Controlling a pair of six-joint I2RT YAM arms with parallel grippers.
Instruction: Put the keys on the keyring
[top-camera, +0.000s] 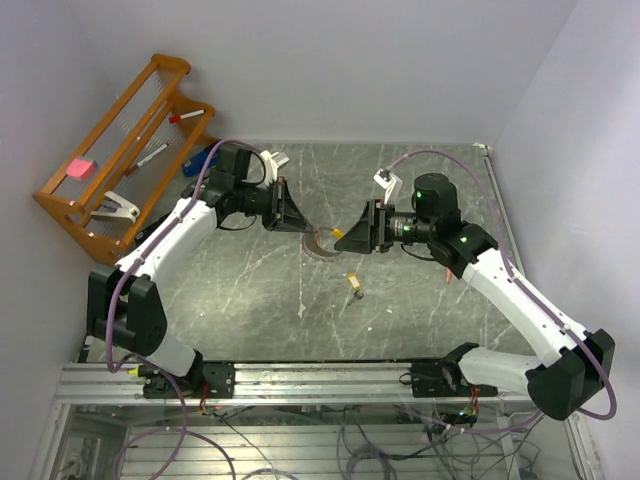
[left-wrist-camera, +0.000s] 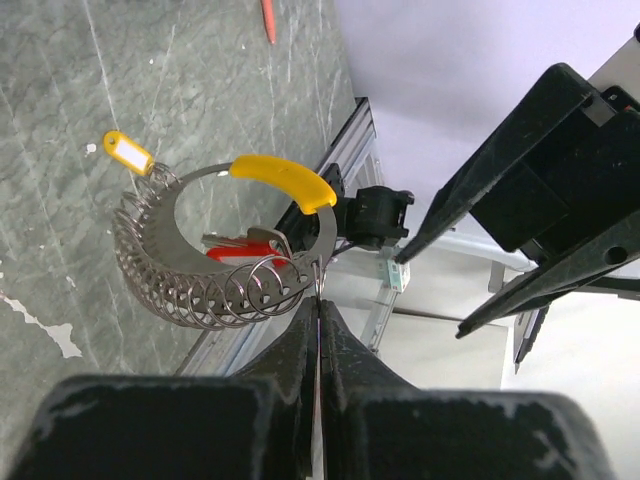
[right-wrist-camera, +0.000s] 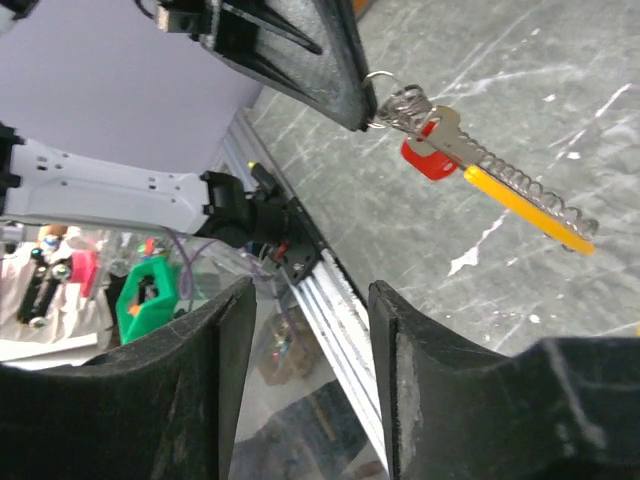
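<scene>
Clamping keyring (left-wrist-camera: 190, 298) jutting straight outward, left end effector (left-wrist-camera: 318, 305); right end effector (right-wrist-camera: 310, 300) spread.

Shiny silvery metal coils form the keyring (left-wrist-camera: 190, 290), with a smooth, glossy yellow plastic tag (left-wrist-camera: 285, 178) and a red-headed key (left-wrist-camera: 236, 252) of bright metal, held in the left gripper (left-wrist-camera: 318, 305) of matt, grainy black plastic, above a dull grey marbled table (left-wrist-camera: 150, 80).

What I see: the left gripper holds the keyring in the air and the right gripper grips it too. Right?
Not quite. The left gripper does hold the keyring in the air, but the right gripper is open and not touching it, as the right wrist view shows.
</scene>
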